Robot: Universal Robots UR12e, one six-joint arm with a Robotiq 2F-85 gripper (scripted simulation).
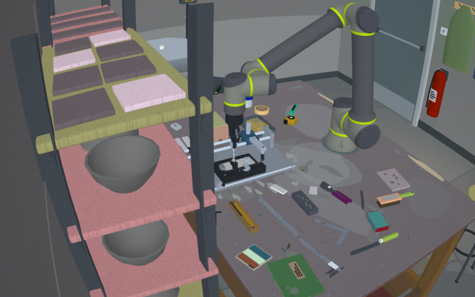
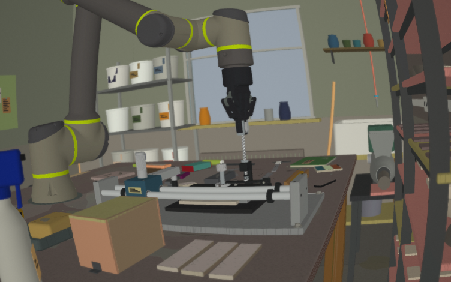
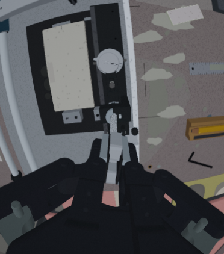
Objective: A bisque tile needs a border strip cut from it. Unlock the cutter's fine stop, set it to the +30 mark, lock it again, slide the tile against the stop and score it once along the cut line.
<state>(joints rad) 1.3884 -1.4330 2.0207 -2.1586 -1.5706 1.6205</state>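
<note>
The tile cutter point(image 1: 245, 162) sits on a grey base plate at the workbench's middle, near the shelving. A pale bisque tile point(image 3: 67, 64) lies on its black bed. A black stop bar runs along the tile's edge and carries a round white dial point(image 3: 108, 61). From the stop block point(image 3: 114, 116) a threaded screw point(image 2: 243, 147) stands upright, and my gripper point(image 2: 242, 129) is closed on that screw's top end, straight above the block. The blue scoring carriage point(image 2: 142, 185) with its grey handle sits on the twin white rails at the end nearest the arm's base.
Behind the cutter are a cardboard box point(image 2: 116, 233), a tape roll point(image 1: 261, 109) and a tape measure point(image 1: 290, 119). A tall shelf rack point(image 1: 122, 147) with tiles and bowls stands close beside it. Three tile strips point(image 2: 209, 259), rulers, a level point(image 1: 244, 216) and hand tools are scattered over the bench.
</note>
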